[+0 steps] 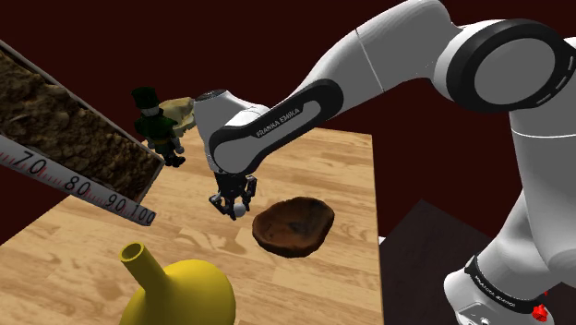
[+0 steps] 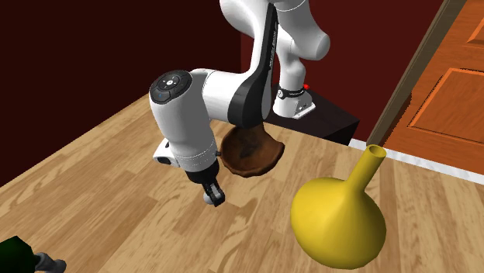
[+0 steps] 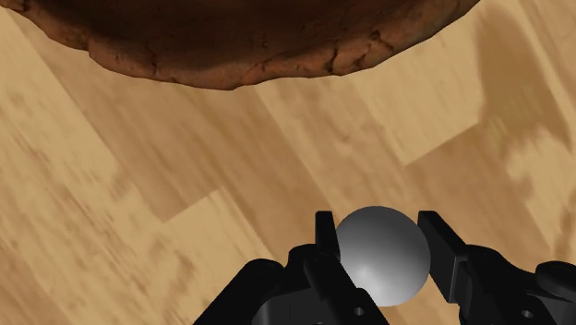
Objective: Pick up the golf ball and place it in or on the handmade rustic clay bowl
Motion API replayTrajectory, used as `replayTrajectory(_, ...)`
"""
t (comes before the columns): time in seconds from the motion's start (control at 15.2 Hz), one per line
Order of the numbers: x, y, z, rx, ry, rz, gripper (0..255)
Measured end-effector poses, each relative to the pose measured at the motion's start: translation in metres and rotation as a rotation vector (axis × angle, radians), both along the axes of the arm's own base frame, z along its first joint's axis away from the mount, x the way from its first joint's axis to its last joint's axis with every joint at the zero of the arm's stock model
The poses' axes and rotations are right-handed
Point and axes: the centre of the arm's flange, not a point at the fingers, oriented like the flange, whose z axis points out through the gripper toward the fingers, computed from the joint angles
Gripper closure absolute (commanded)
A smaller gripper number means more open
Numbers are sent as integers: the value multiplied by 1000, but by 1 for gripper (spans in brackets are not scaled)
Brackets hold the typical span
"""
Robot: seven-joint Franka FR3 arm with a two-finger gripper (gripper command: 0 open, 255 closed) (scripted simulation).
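Arm [image 1: 388, 65] reaching low, tool [image 3: 379, 233] probably vertical (fingers [image 3: 325, 242] clasping ball [image 3: 381, 258]).

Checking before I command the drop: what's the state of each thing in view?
gripper: shut on the golf ball.
golf ball: grey, clasped between the fingers, beside the bowl, not over it.
bowl: brown, upright on the table, empty.
yellow vase: standing on the table.
figurine: standing upright.

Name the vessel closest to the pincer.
The brown cracked bowl, right beside the pincer holding the grey ball; the yellow long-necked vase stands farther off.
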Motion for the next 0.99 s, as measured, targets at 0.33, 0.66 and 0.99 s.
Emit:
replayTrajectory(0.33, 0, 0, 2, 0, 0, 0, 255)
replayTrajectory(0.66, 0, 0, 27, 0, 0, 0, 255)
replayTrajectory(0.99, -1, 0, 52, 0, -1, 0, 255)
